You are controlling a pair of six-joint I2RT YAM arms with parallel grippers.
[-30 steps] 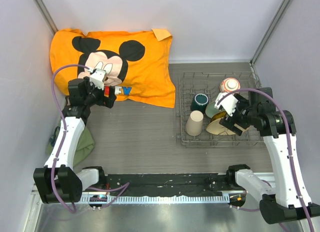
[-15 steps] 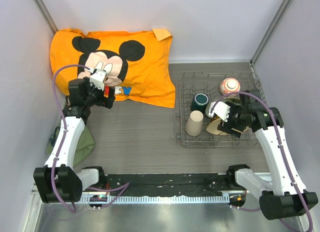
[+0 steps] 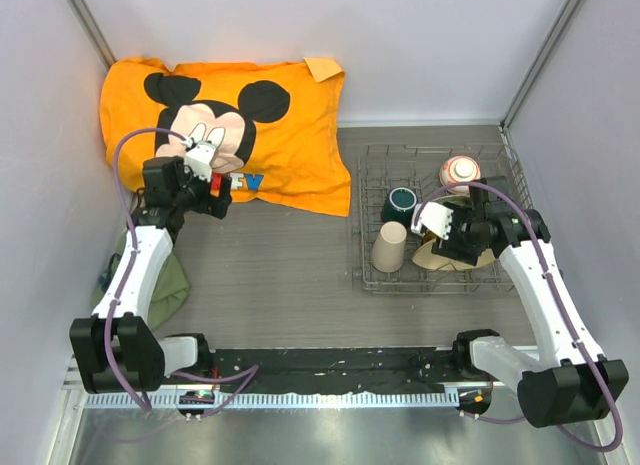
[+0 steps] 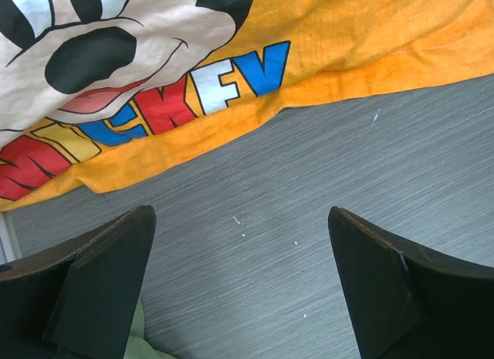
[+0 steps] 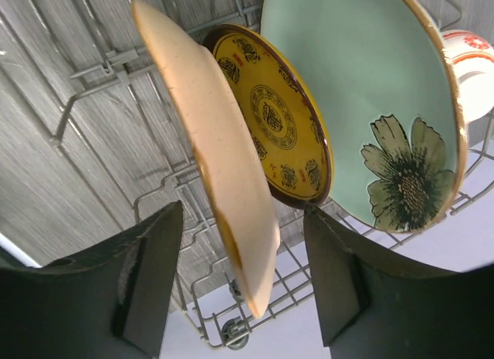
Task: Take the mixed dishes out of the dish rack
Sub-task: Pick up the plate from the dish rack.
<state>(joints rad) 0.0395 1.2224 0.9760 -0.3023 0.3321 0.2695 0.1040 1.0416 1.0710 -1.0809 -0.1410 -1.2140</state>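
1. The dish rack [image 3: 420,160] sits on the right side of the grey table [image 3: 280,260]. All the dishes are inside it.
2. The right claw [image 5: 241,212] is down in the rack. Its two fingers are apart, one on each side of the cream plate [image 5: 224,158]. There is a little gap on both sides, so the claw is not squeezing the plate.
3. The cream plate stands on its edge between the wires.
4. Right behind it stands a yellow plate [image 5: 282,116] with a dark brown rim. Behind that one stands a pale-green plate [image 5: 363,81] with a flower painted on it. The three plates are close together, like books on a shelf.
5. The small red-orange bowl [image 3: 459,170] is in the far right part of the rack, just beside the pale-green plate.
6. The dark teal mug [image 3: 402,203] is in the left part of the rack. The beige cup [image 3: 389,247] is just in front of it. The cup looks upside down, but that is hard to tell from above.
7. The left claw [image 4: 239,220] is well away from the rack, on the left side. Its fingers are wide apart and hold nothing. It hangs over bare table, just beside the edge of the orange Mickey Mouse cloth [image 4: 347,35].
8. A green cloth [image 3: 172,285] lies on the table by the left arm.
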